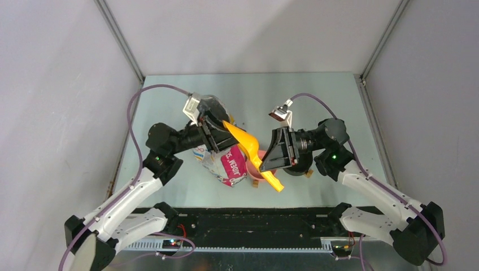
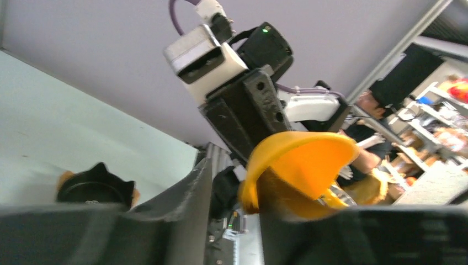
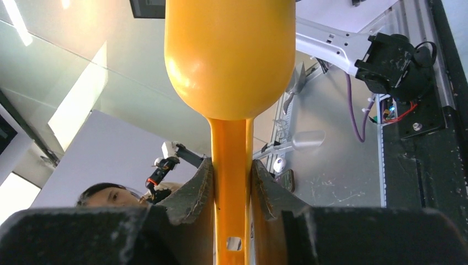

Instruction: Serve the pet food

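Observation:
My right gripper (image 1: 271, 161) (image 3: 232, 172) is shut on the handle of a yellow scoop (image 1: 249, 148) (image 3: 229, 61). The scoop runs up and left, and its head reaches my left gripper (image 1: 219, 126) at the top of the white and pink bag (image 1: 223, 162). In the left wrist view the scoop head (image 2: 303, 160) sits just above the right finger (image 2: 342, 237). My left gripper (image 2: 234, 185) has its jaws apart with the edge of the scoop head between them, and the bag does not show there. A pink bowl (image 1: 252, 171) sits under the scoop handle. No kibble is visible.
A black bowl with orange tabs (image 1: 300, 169) (image 2: 96, 189) sits under the right wrist. The black base rail (image 1: 254, 226) runs along the near edge. Grey walls with metal posts enclose the table (image 1: 316, 101) on three sides.

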You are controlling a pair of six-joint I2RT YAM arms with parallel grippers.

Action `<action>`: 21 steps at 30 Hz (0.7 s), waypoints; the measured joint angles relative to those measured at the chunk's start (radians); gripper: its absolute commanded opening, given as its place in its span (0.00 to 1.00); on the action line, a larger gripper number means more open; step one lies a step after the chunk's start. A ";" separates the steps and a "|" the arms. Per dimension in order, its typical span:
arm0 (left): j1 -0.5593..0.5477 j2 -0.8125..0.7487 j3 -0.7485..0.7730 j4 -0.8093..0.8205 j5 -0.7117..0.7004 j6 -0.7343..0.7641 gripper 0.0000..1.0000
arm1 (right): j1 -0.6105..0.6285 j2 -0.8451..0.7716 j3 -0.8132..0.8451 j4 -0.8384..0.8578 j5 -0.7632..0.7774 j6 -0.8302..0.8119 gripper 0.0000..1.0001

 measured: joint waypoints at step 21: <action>-0.008 -0.157 -0.064 -0.111 -0.382 -0.193 0.00 | -0.084 -0.212 0.005 -0.322 0.329 -0.354 0.99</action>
